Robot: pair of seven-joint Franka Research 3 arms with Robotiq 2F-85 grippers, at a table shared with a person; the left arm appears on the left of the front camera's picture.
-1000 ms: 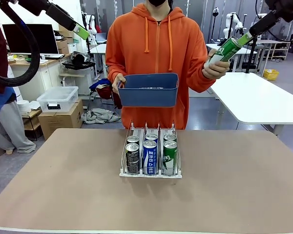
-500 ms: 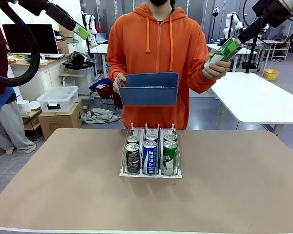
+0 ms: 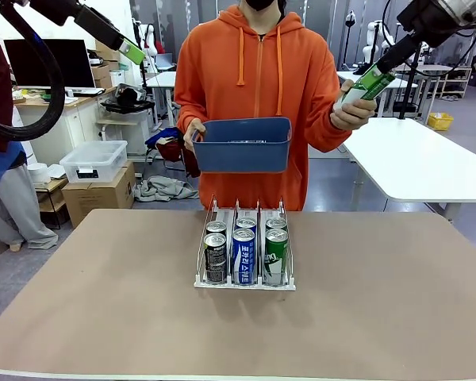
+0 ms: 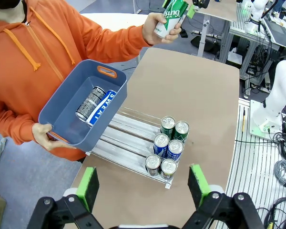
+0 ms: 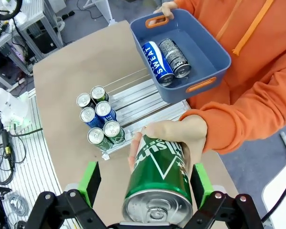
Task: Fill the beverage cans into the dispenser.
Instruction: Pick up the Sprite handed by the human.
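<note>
Right tool (image 5: 146, 180) spread, pads (image 5: 91, 179) just off green can (image 5: 157, 167) in person's hand (image 5: 183, 131), beyond far tabletop (image 3: 381, 302) edge. Left tool (image 4: 143, 183) spread, high, clear. Dispenser (image 3: 244, 284): six cans (image 3: 243, 252) at front lip, rear lanes open. Held can's lower end covered by fingers.

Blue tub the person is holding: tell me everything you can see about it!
The blue tub looks plastic, rectangular with rounded corners and orange handle grips at both ends. One hand holds it up by an end, beyond the dispenser. Inside lie a black can and a blue-and-white can.
</note>
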